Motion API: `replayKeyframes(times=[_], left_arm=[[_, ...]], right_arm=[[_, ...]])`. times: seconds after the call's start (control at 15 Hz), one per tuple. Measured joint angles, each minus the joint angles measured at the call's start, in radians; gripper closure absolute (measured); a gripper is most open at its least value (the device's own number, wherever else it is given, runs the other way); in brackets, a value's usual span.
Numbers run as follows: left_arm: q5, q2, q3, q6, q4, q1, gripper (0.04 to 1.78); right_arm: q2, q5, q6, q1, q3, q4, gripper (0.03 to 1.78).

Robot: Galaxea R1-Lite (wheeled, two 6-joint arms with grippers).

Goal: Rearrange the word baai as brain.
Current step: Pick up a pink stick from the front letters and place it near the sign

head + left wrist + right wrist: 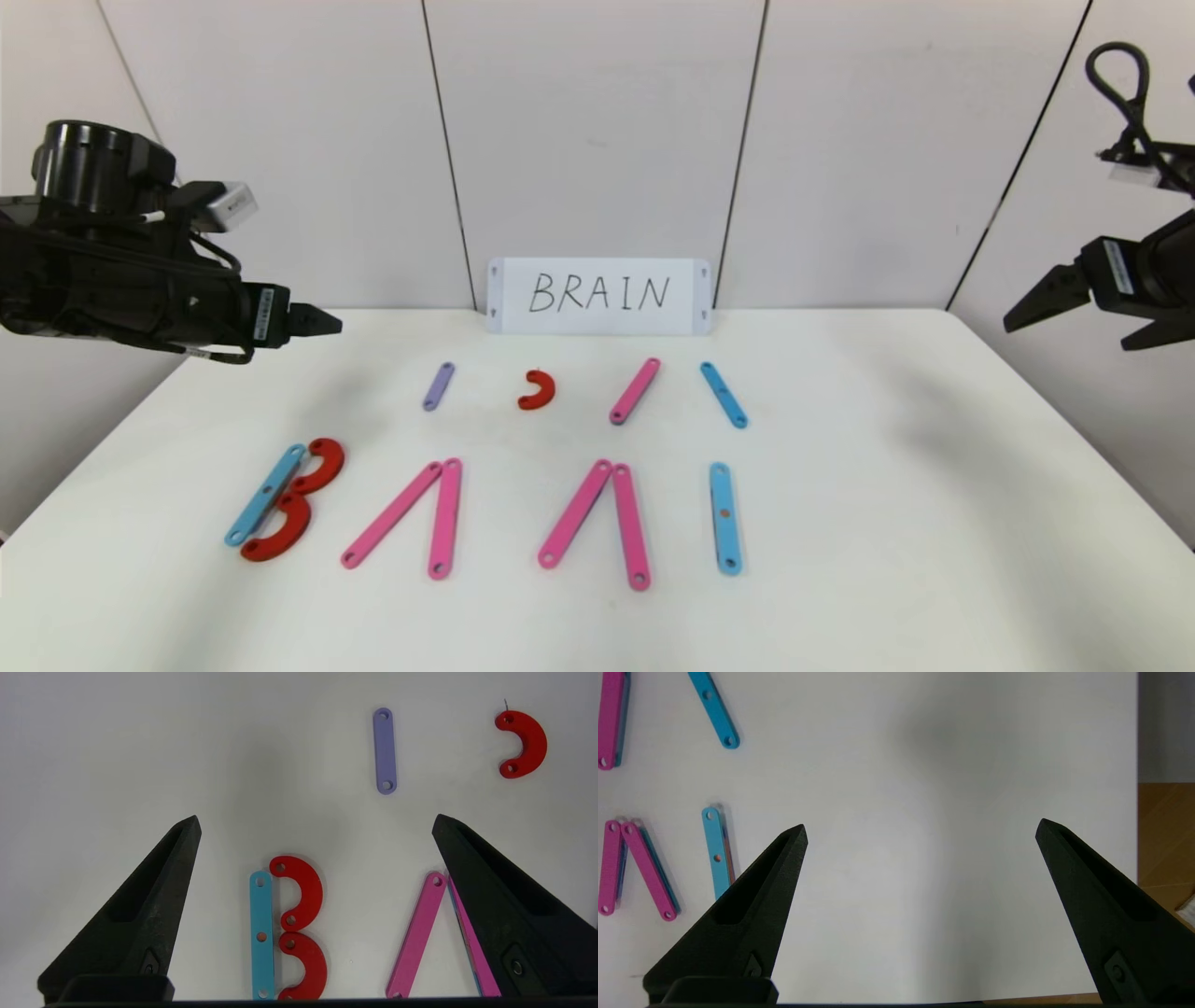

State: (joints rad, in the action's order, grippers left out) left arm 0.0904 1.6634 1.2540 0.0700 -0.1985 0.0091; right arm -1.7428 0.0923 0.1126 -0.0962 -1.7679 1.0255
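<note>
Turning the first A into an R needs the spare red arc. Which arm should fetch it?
Probably the left. Its gripper, fingers open, hangs over the table's left side, nearer the arc than the right gripper.

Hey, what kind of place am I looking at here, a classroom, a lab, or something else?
Probably a robot test station in a lab. A bare white table stands against plain panelled walls, a handwritten BRAIN card is propped at the back, and coloured plastic letter pieces are laid out between two open end effectors.
</note>
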Motion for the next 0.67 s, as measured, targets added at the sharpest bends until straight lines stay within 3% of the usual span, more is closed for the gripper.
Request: replayKeyframes(times=[0.13,0.4,0.67], left_arm=[[0.001,-0.003,-0.042,0.013,0.0,-0.026,0.09],[0.001,-0.005,-0.11,0.068,0.0,-0.078,0.09],[0.001,0.002,-0.153,0.069,0.001,-0.108,0.09]], right_arm=[[0.002,0.049,-0.001,0.011,0.045,0.0,0.1],[-0.002,0.076,0.001,0.021,0.101,-0.013,0.1],[-0.007,0.089,0.003,0.019,0.19,-0.126,0.1]])
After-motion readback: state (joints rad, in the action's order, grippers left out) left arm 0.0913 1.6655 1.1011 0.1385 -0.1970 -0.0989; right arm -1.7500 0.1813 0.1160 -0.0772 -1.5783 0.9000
